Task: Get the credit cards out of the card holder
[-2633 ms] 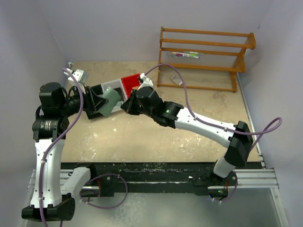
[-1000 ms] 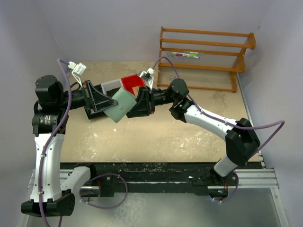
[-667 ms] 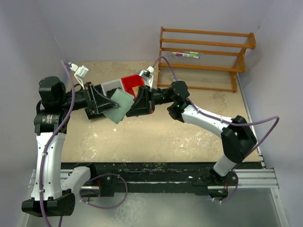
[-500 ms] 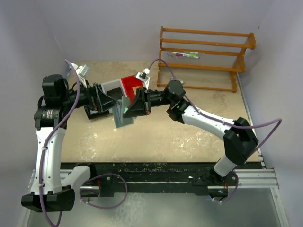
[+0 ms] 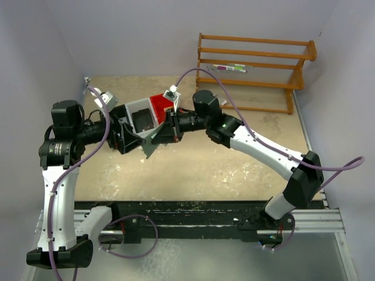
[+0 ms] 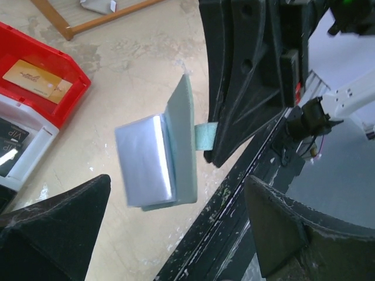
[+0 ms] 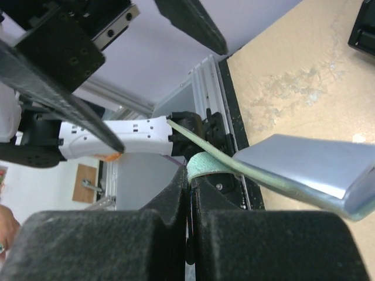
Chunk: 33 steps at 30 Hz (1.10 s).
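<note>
Handover done: we are holding the card holder [image 6: 183,132] aloft, just near of the red bin [image 5: 158,105], by its tab in the clamped right gripper [image 7: 188,175], while the left gripper [image 6: 179,193], just sprung wide, is gaping empty, with the grey-blue card [image 6: 143,161] not yet out.

The top external camera sits high behind the arm bases. It looks down and forward over the whole counter [image 5: 234,170], as far as the wooden rack [image 5: 252,70] by the back wall. The left wrist camera looks out between the spread fingers of the left end effector [image 6: 176,181], close on the card holder [image 6: 183,126] and the right end effector [image 6: 217,143] facing it. The right wrist camera looks the opposite way along its own closed fingers, nearer still. All three views share the card holder.
</note>
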Each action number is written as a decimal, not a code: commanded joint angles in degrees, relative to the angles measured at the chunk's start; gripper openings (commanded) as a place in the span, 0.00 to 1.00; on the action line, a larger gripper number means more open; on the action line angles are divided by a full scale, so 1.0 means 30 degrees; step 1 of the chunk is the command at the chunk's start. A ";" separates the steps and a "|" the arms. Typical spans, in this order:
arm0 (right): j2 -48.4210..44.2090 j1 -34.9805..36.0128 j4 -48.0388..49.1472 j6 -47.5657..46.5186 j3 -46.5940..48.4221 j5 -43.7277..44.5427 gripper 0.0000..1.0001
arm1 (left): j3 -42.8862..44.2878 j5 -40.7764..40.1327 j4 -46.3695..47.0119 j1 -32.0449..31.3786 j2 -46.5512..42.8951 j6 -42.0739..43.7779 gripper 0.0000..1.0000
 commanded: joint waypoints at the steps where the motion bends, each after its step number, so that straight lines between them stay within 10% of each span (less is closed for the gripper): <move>1: -0.0676 0.0022 -0.1715 -0.3202 0.2489 -0.1889 0.00 | 0.0983 0.0965 -0.1990 0.0023 -0.0343 0.3241 0.96; 16: -0.0524 -0.0044 -1.0538 -1.2503 0.6617 -0.7347 0.00 | 0.1977 0.3040 -0.6719 0.0005 -0.0829 1.3517 0.83; 22: -0.0473 0.0572 -0.9513 -1.2260 0.6510 -0.8401 0.00 | 0.0058 0.4799 -0.3602 -0.0006 -0.1645 1.2667 0.83; 28: 0.0828 0.2089 -0.6481 -1.0162 0.6980 -1.0343 0.00 | -0.3281 0.8326 0.4382 0.0017 -0.3056 0.4130 0.88; 33: 0.0808 0.2458 -0.0105 -0.5306 0.6123 -1.1932 0.00 | -0.3296 0.8252 0.4313 0.0016 -0.3747 0.4139 0.87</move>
